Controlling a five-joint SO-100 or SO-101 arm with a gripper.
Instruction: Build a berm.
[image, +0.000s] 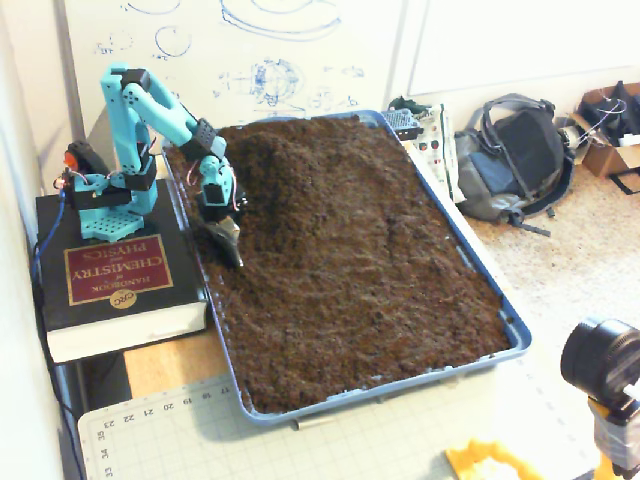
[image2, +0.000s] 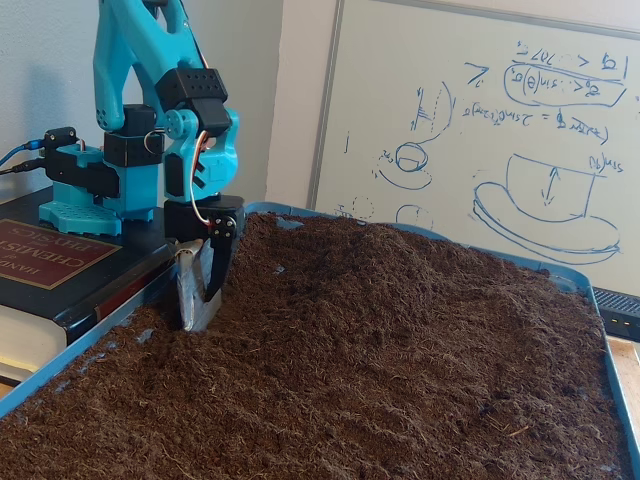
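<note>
A big blue tray (image: 512, 335) is sitting on the bench, and it is full of dark brown soil (image: 370, 270). Near the far end of the tray, the soil is rising into a rounded hump. That hump is the berm (image: 285, 155). In a fixed view from low down, the berm (image2: 345, 250) is showing as a soft hill close to the whiteboard (image2: 480, 130).

The blue robot arm (image: 150, 105) is standing on a thick book (image: 115, 275) beside the tray. It is reaching down over the tray's edge. The gripper (image: 226, 238) is pointing down into the soil near that edge, just in front of the berm. A flat silver scoop blade (image2: 192, 290) is fixed to one finger, and its tip is poking into the soil. The dark finger beside it is lying close to the blade with only a thin gap, so the gripper is looking closed with nothing held in it.

I think the job is partly done. A hump is already there, but it is short and fairly low. Most of the soil in the tray is lying flat. The arm is probably getting ready to push or scoop more soil toward the hump. A lot of piling looks left to do.
</note>
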